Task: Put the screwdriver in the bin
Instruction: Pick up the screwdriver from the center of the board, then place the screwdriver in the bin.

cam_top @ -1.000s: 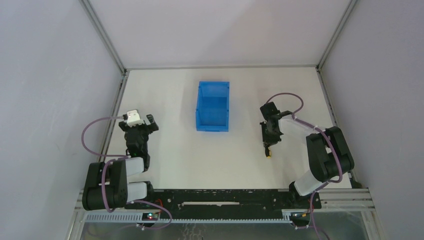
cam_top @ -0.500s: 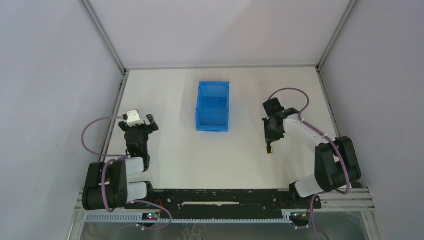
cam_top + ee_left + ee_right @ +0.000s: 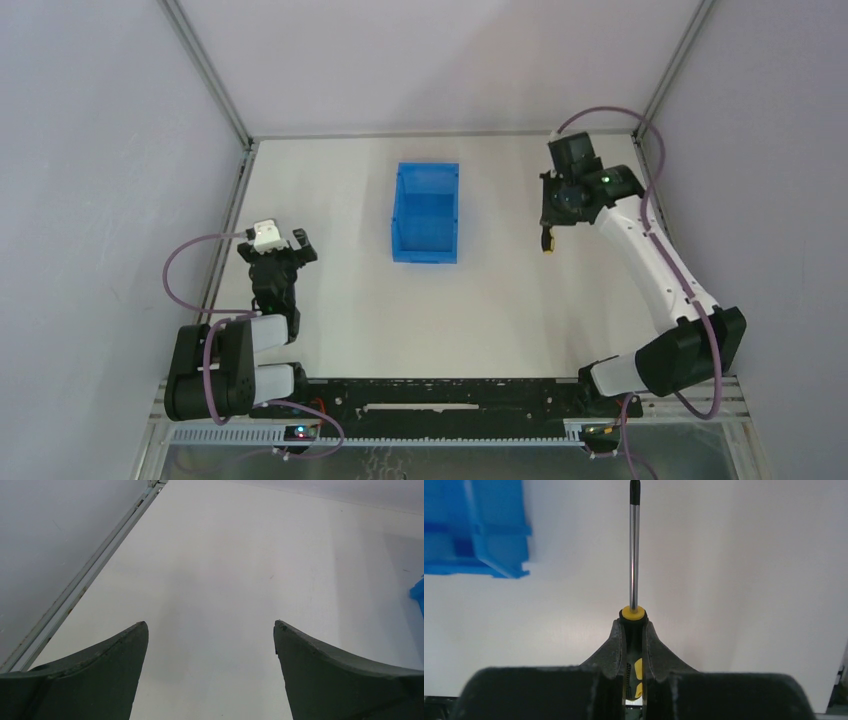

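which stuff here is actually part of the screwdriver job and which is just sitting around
Part of the job:
- screwdriver, clamped by its handle in the shut right gripper
- blue bin, nothing visible in it

Just around:
- left gripper, open, holding nothing
- purple cable looped at the left arm
- white table

Screwdriver (image 3: 634,555): we saw a shiny, smooth metal shaft and a plastic-looking handle.
Bin (image 3: 474,530): we noted glossy blue plastic.
Worktop (image 3: 500,290): we found it matt, white, smooth.
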You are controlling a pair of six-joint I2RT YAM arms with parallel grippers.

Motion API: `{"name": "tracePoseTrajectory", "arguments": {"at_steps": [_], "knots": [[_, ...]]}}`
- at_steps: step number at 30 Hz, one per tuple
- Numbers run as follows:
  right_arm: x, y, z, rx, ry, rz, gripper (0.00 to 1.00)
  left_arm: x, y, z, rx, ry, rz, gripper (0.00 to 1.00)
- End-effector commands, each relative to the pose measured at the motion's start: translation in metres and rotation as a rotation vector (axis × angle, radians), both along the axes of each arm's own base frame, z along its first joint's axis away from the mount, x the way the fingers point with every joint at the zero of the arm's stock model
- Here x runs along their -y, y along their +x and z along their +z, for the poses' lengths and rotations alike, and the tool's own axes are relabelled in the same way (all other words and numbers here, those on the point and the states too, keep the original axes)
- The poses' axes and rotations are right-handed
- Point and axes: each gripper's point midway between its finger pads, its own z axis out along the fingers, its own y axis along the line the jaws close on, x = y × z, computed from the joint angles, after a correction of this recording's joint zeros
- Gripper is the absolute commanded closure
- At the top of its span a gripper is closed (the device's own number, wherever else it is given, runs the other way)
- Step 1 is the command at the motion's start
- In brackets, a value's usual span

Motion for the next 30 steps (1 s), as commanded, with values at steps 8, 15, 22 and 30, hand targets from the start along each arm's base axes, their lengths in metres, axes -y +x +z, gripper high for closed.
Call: {"name": "tracePoseTrajectory", "arguments": {"at_steps": [8,15,22,30], "knots": [[0.024,0.028,0.091,0.087,-0.034,-0.017,0.97,-0.001,0.009,0.023,0.063,0.027,0.002,0.0],[0.023,0.044,0.108,0.114,-0.017,-0.019,0.99,0.0,0.008,0.022,0.063,0.027,0.001,0.0],[-0.012,0.054,0.102,0.107,0.032,0.01,0.99,0.0,0.008,0.022,0.061,0.027,0.001,0.0],[-0.09,0.066,0.098,0.103,0.097,0.09,1.0,0.0,0.008,0.022,0.062,0.028,0.0,0.0]]}}
